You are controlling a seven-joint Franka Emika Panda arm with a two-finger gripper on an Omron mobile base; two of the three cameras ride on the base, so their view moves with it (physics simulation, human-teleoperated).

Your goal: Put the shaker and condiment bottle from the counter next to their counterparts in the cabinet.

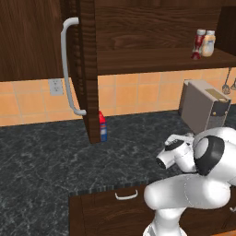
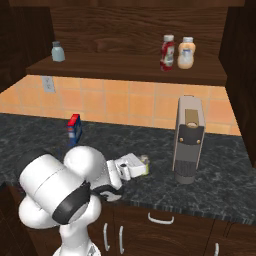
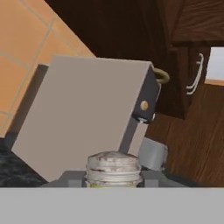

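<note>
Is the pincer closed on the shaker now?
Yes, shut on it. In the hand view the shaker sits between the two fingertips of the pincer, its grey cap showing, in front of the coffee machine.

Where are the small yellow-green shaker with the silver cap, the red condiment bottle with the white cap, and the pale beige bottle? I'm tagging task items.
yellow-green shaker (image 3: 113, 168): hand view, ribbed silver cap.
red condiment bottle (image 2: 167, 54): right base view, red body.
pale beige bottle (image 2: 186, 55): right base view, beige body.
</note>
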